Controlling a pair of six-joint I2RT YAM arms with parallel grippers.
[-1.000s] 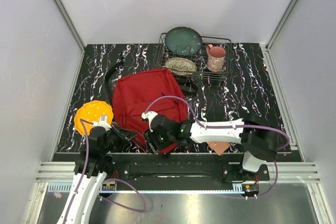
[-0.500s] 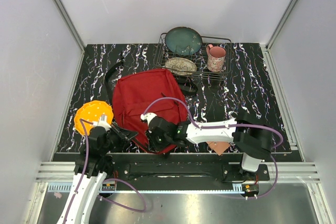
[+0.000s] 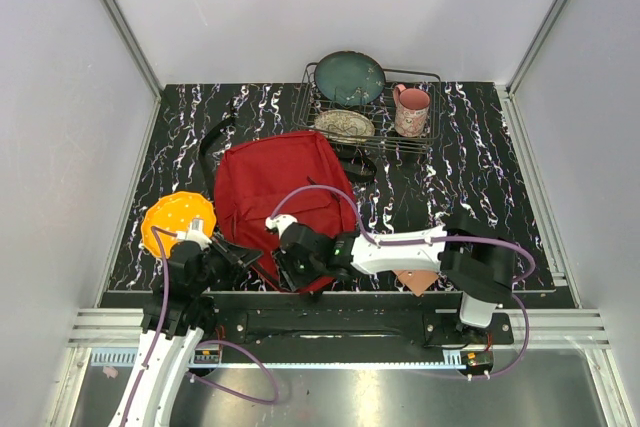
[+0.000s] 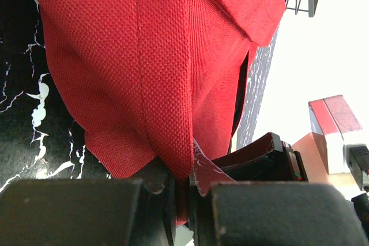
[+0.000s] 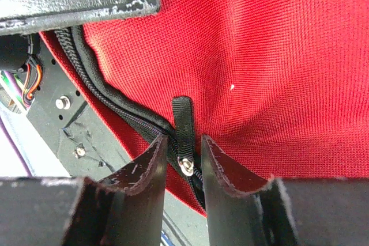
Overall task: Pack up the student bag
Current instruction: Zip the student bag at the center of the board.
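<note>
White links, black joints, purple cables; scuffed right end effector.

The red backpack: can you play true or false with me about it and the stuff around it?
1. The left pincer is pinching the backpack by its red cloth. True.
2. The pink mug is inside the backpack. False: it stands in the wire rack behind the bag.
3. The right pincer has one finger on each side of the zipper pull. True.
4. The orange disc lies on top of the backpack. False: it lies on the table, to the left of the bag.
</note>
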